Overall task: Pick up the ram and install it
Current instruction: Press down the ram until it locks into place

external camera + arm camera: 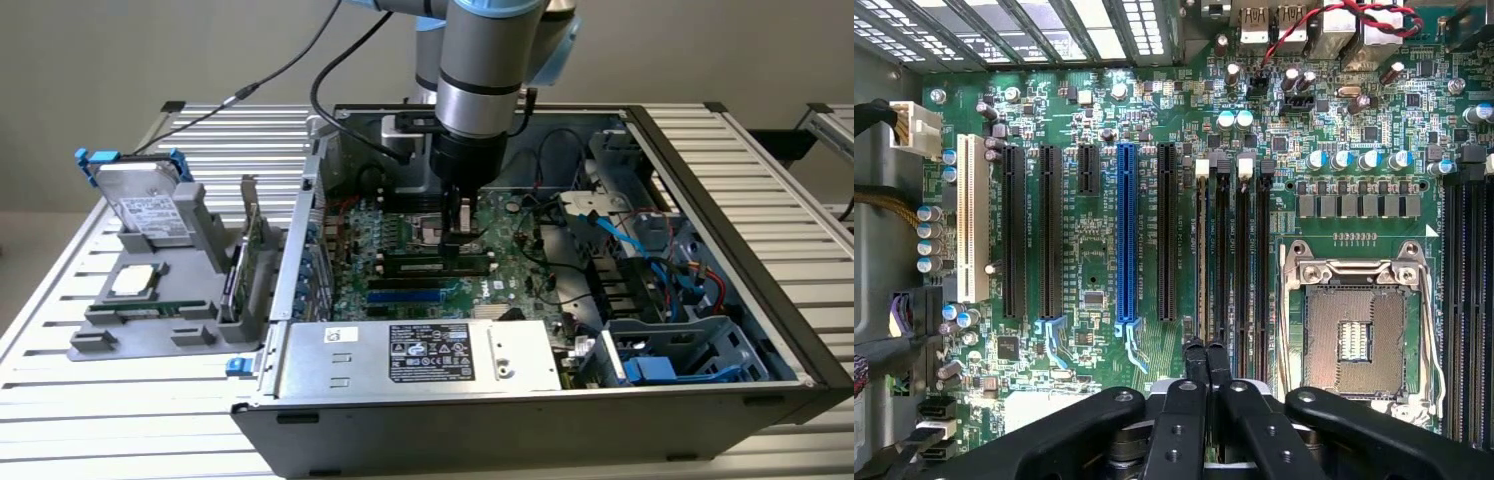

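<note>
- The open black computer case [534, 435] sits toward the edge of the slatted metal table [80, 420] at the exterior view's right. Its walls stand round the green motherboard [1104, 130] on every side, so the board lies open from above
- The grey robot arm [481, 70] hangs straight down through that opening near the middle of the board, well apart from the case walls. Loose blue and black cables [625, 240] crowd the board's edge at the exterior view's right
- The black gripper [1206, 350] hangs low over the bank of long black memory slots [1244, 260]. It is between the square silver processor socket [1354, 330] and the row of black and blue expansion slots [1124, 230]
- Its fingers [1195, 360] are pressed together, tip against tip
- The ram [1202, 260], a long thin green stick seen edge-on, stands in the memory slot nearest the expansion slots. It runs out from under the fingertips to a white latch [1201, 168] at the slot's end
- Just its narrow top edge shows, so chips and label can't be made out
- The gripper covers part of the ram's length, and I can't tell whether the tips rest on its edge or sit just above
- By the table's edge at the exterior view's left, a grey fixture [94, 340] holds a silver hard drive [147, 210] and an upright green card [247, 260]. A thin green strip [147, 311] lying in it is too small to identify
</note>
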`<state>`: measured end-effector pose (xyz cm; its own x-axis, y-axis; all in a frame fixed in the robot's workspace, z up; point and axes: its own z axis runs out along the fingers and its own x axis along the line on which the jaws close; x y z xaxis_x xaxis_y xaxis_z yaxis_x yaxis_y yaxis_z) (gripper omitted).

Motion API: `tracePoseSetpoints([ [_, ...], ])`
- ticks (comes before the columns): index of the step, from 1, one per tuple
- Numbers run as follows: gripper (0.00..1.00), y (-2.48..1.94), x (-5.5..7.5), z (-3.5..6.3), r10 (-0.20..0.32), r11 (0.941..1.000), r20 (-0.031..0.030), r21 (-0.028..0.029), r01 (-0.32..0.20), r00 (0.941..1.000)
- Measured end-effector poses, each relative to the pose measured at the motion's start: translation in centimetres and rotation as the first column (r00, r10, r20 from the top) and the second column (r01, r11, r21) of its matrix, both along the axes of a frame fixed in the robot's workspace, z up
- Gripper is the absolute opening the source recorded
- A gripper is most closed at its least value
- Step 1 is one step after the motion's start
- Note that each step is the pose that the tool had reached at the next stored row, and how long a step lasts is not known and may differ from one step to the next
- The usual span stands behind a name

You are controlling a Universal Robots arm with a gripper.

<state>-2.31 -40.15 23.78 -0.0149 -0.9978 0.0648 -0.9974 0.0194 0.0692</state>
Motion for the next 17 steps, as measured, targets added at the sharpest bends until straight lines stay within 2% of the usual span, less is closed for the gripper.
tracePoseSetpoints([
  [8, 0.1, -0.03, 0.1, 0.01, 0.0, 1.0, -0.0001, -0.0002, 0.0, 1.0],
  [17, 0.1, -0.16, 2.0, 0.0, 0.0, 1.0, 0.0, 0.0, 0.0, 1.0],
])
